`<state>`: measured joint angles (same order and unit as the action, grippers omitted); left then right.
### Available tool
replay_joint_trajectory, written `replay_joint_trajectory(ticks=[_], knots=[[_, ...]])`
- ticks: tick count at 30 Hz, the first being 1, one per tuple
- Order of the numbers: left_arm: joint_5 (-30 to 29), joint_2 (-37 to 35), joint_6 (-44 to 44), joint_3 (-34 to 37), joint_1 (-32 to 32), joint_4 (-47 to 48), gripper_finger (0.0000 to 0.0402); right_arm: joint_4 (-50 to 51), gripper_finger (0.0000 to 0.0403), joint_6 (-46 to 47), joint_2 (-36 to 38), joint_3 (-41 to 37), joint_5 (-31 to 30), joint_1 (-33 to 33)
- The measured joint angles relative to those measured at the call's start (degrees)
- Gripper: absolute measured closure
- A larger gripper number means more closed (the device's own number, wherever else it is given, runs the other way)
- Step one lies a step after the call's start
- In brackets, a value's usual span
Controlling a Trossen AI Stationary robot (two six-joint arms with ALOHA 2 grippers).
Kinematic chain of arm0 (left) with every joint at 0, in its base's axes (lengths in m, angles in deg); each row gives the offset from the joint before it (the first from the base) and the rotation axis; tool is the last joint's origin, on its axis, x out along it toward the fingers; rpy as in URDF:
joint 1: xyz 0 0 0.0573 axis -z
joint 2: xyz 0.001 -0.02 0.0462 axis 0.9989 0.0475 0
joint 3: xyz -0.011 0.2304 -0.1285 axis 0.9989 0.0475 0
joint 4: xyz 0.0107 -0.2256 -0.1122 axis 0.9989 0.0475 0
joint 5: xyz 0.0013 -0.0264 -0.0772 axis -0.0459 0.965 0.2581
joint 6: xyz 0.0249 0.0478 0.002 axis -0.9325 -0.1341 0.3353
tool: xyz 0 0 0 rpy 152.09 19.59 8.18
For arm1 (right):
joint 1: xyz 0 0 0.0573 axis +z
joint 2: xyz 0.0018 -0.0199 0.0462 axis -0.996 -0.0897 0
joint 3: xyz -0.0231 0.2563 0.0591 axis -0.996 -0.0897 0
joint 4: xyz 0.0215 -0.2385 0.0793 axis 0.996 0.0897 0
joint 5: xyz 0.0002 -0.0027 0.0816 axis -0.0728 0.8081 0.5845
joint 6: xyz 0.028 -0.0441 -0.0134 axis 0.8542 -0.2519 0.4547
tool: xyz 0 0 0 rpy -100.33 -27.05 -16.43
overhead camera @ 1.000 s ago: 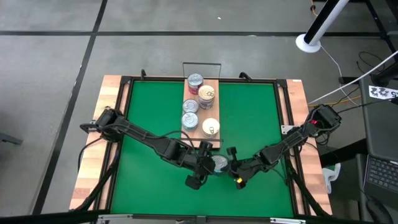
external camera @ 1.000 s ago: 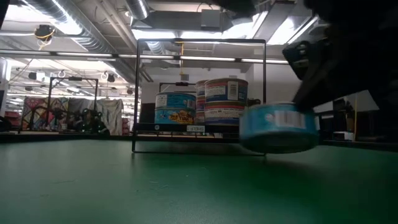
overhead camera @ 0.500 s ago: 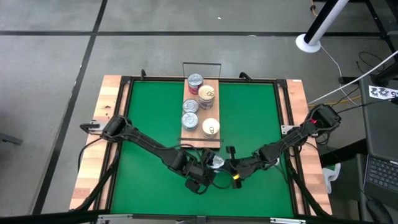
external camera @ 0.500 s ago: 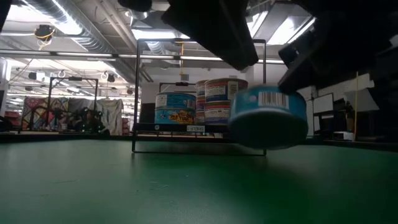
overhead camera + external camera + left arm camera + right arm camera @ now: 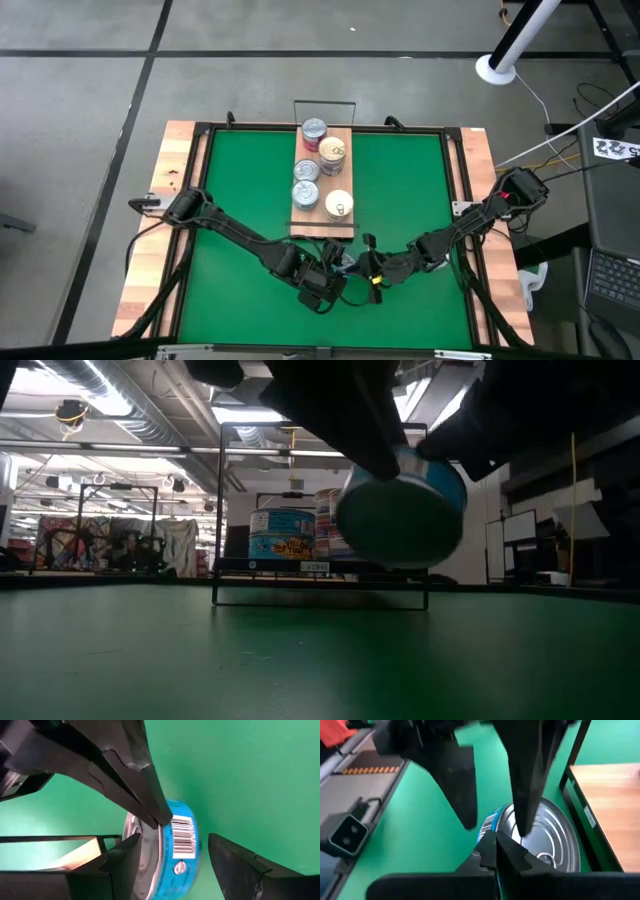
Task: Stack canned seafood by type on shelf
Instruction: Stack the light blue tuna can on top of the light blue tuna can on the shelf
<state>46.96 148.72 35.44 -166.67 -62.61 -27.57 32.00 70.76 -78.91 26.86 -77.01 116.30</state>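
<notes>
A blue-labelled tin [image 5: 400, 510] with a silver top [image 5: 545, 840] and a barcode [image 5: 182, 836] hangs in the air just in front of the shelf's near end. My right gripper [image 5: 492, 840] is shut on it. My left gripper [image 5: 175, 842] is open, with one finger on each side of the tin; whether it touches, I cannot tell. In the high view both grippers [image 5: 328, 275] [image 5: 362, 265] meet at the tin [image 5: 345, 262]. The shelf [image 5: 322, 222] carries several tins, silver [image 5: 314, 130] and cream-gold [image 5: 339, 205]. My right gripper pinches the tin at its rim [image 5: 504, 822], where the silver top meets the blue wall. Its fingers [image 5: 145, 795] come slanting from the table's right. The tin is lifted clear of the mat and tipped on edge, its underside facing the table's near edge.
The shelf's dark wire rail [image 5: 320, 510] stands close behind the tin, with stacked tins [image 5: 285, 535] behind it. A green mat [image 5: 240, 190] lies open on both sides of the shelf. Black frame bars [image 5: 462, 200] border the mat.
The tin has risen and tipped from level to on edge, its underside now toward the near edge. My left gripper has moved in toward the tin, so its fingers now flank it. My right gripper has shifted slightly toward the table's left.
</notes>
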Motion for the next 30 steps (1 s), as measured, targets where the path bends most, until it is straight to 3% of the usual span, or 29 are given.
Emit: replay_joint_trajectory(ticks=[13, 21, 26, 30], knots=[[-5.84, 0.00, 0.28, 0.00, 0.71, 1.24, 0.0176, -5.38, 0.0403, 0.02, 0.07, 0.00, -0.94, 0.00], [-6.10, 0.00, 0.20, 0.00, 1.36, 1.42, 0.0257, -5.76, 0.0400, -0.11, 0.07, 0.00, -1.03, 0.00], [-6.28, -0.02, 0.03, 0.00, 1.88, 1.20, 0.0270, -6.11, 0.0378, -0.15, 0.07, 0.00, -0.34, 0.00], [-6.35, -0.09, 0.55, 0.00, 1.99, 1.16, 0.0270, -6.36, 0.0337, -0.18, 0.07, 0.00, -0.26, 0.02]])
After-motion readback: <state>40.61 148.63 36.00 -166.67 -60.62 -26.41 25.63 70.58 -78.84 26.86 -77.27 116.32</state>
